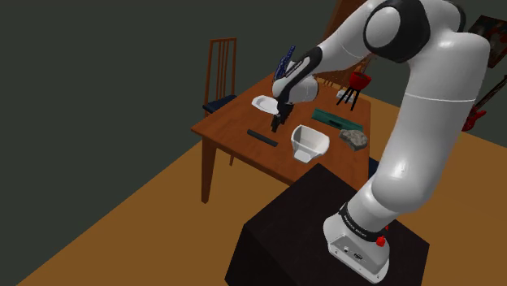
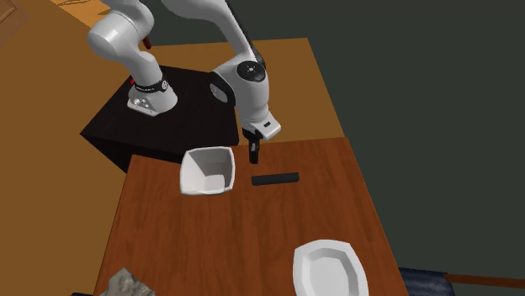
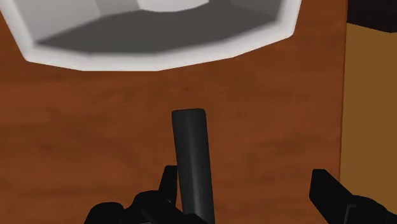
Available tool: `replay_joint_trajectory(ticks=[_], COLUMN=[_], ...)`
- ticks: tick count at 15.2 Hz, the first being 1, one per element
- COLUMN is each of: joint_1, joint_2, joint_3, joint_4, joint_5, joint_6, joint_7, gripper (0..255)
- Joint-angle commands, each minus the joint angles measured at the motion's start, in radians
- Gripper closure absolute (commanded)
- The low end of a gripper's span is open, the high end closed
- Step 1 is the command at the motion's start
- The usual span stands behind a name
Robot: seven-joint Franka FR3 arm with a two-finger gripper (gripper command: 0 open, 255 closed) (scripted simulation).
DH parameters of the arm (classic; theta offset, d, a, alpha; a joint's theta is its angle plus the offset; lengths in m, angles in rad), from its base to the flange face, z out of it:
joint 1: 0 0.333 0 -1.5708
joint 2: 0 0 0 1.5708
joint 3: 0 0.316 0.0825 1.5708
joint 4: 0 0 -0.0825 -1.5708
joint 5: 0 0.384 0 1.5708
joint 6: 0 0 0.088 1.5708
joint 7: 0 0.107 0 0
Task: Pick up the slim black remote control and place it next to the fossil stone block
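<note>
Beside one corner of a brown wood-grained table (image 1: 236,122), a black box stand (image 1: 284,236) carries the white arm (image 1: 422,122), which reaches out over the table's stand-side edge.

Close to that edge sits a white square-sided container (image 2: 208,171), open at the top. A white plate (image 2: 330,269) lies well apart from it, toward the opposite edge and nearer the side where a wooden chair (image 1: 221,69) stands. The grey fossil stone block (image 1: 354,139) rests by the side edge at the shoulder view's right, with a flat green box (image 1: 337,119) just beyond it.

The slim black remote control (image 2: 276,178) lies flat on the table near the stand-side edge, running parallel to it, beside the container and well apart from the stone block.

The black hand (image 2: 254,154) points down over the remote's end nearest the container. It is released: in the wrist view its fingers (image 3: 327,188) stand wide apart, the remote lying between them, close against one finger and far from the other. Whether that finger touches it I cannot tell.
</note>
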Motion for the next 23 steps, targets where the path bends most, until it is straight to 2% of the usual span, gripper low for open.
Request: replay_joint_trajectory(ticks=[1, 8, 16, 23], joint_1=[-0.030, -0.118, -0.141, -0.141], joint_2=[0.091, 0.352, 0.449, 0.449], joint_3=[0.028, 0.104, 0.130, 0.130], joint_4=[0.061, 0.286, 0.331, 0.331], joint_5=[0.042, 0.097, 0.115, 0.115], joint_6=[0.027, 0.059, 0.112, 0.112], joint_7=[-0.043, -0.120, -0.133, -0.133], gripper=[0, 0, 0, 0])
